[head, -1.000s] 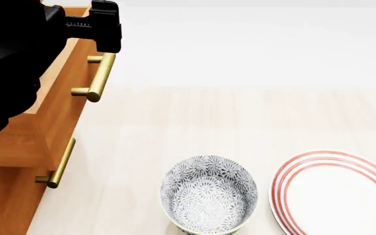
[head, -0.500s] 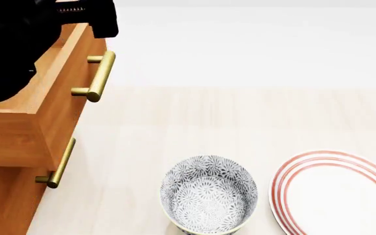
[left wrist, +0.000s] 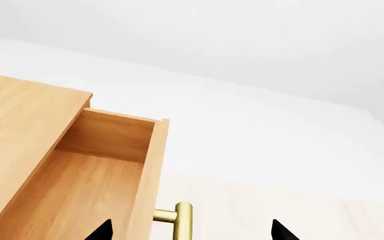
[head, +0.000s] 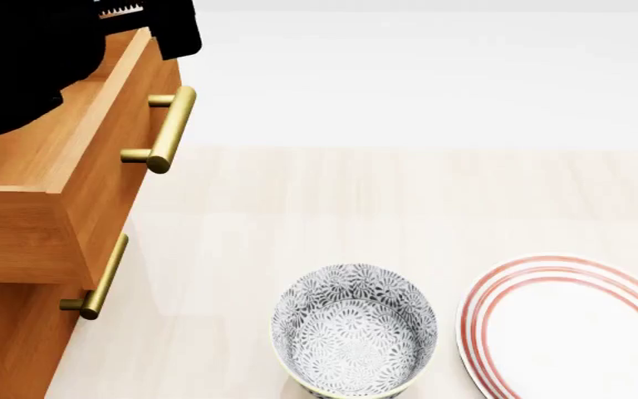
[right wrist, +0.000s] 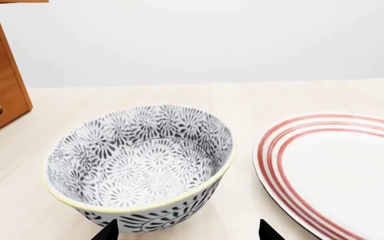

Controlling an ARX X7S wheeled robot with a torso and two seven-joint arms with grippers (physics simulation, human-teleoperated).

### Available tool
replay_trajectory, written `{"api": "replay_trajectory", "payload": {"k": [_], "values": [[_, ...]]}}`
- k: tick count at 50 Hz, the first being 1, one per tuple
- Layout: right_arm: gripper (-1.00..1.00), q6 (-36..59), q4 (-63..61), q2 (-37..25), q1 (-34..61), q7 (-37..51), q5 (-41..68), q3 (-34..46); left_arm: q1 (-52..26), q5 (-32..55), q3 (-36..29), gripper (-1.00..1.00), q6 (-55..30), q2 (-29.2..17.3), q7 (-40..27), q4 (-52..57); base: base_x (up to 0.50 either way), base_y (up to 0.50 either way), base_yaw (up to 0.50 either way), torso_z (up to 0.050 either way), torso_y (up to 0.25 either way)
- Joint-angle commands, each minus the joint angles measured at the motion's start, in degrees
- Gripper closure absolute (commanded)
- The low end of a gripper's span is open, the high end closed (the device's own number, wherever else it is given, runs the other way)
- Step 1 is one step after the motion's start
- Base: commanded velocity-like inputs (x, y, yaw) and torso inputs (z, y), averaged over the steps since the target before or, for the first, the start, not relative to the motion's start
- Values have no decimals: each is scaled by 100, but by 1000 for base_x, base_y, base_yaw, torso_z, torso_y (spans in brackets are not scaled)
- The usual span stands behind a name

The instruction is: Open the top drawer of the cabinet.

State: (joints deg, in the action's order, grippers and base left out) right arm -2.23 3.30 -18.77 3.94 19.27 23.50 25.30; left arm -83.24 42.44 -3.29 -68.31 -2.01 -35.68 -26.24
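The top drawer [head: 70, 158] is standing pulled out of the cabinet [head: 3, 332], its brass handle [head: 169, 129] free. My left gripper [left wrist: 188, 232] is hovering above it, fingers spread and empty. My right gripper [right wrist: 186, 231] is waiting open near the patterned bowl [right wrist: 142, 162], beside the striped plate [right wrist: 339, 170].

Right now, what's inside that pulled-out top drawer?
The left wrist view shows only bare wood inside the top drawer: floor and back wall, nothing lying there. The near end is out of frame, and in the head view the left arm covers part of it.
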Motion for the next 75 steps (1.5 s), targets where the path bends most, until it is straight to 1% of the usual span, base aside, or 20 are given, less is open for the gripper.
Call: {"api": "replay_trajectory", "payload": {"k": [1,13,14,26,27,35,61,75], "values": [[-100,-9,54,113,11,-125,-120,-113,-193,383,284,-100,-19,100,-273,-489,0,0,0,0,0],[-100,5,25,92,1,-105,-113,-93,-220,529,174,-100,67,23,-417,-543,0,0,0,0,0],[-100,-11,45,95,5,-113,-114,-92,-216,619,302,-100,49,56,-489,-630,0,0,0,0,0],[-100,27,-25,70,-7,-82,-99,-72,-213,713,251,-100,240,2,-623,-832,0,0,0,0,0],[-100,17,-3,74,0,-91,-97,-70,-222,783,339,-100,222,18,-674,-892,0,0,0,0,0],[-100,20,-4,68,4,-79,-86,-64,-257,828,354,-100,389,-14,-770,-1067,0,0,0,0,0],[-100,3,42,70,51,-38,-42,-70,-275,926,229,-100,759,-125,-721,-1498,0,0,0,0,0],[-100,-26,77,67,49,-49,-40,-39,-161,1165,376,-100,827,-111,-771,-1674,0,0,0,0,0]]}}
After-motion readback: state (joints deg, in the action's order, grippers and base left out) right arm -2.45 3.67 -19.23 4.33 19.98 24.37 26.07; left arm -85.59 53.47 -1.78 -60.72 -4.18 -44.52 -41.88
